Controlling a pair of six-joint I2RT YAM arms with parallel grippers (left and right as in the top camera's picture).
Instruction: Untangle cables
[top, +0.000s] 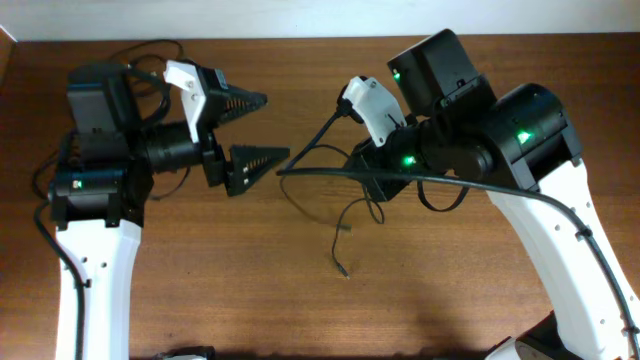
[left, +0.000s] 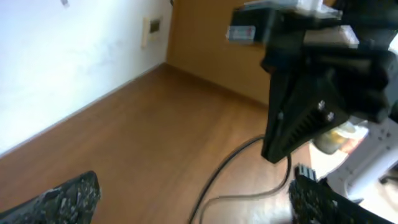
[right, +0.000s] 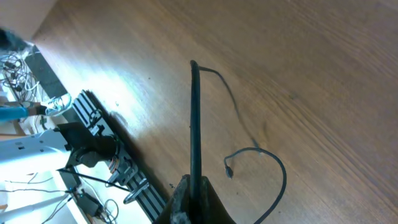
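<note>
1. The right gripper (right: 189, 198) has its fingers pressed together on a black cable (right: 194, 124). The cable runs straight away from the tips above the table (right: 323, 56).
2. At that cable's far end a thinner strand (right: 284, 180) bends off and hangs down to its own end; a separate strand curls into an open loop and ends in a small plug (right: 228, 172) on the wood.
3. The left gripper (top: 275, 127) is spread wide with nothing between its fingers. It points toward the right arm (top: 540, 130) and is apart from it.
4. In the left wrist view, the left gripper's toothed pads (left: 68, 199) sit in the bottom corners. The right gripper's black finger hangs point-down ahead, with a cable dropping from its tip.
5. From above, the cables (top: 352, 205) lie mid-table, just below the right gripper's body. They form a few loose loops, and one tail ends in a plug toward the near edge.
6. Also from above, a straight black stretch passes over the top of the right gripper. It ends near the left gripper's lower finger without touching it.
</note>
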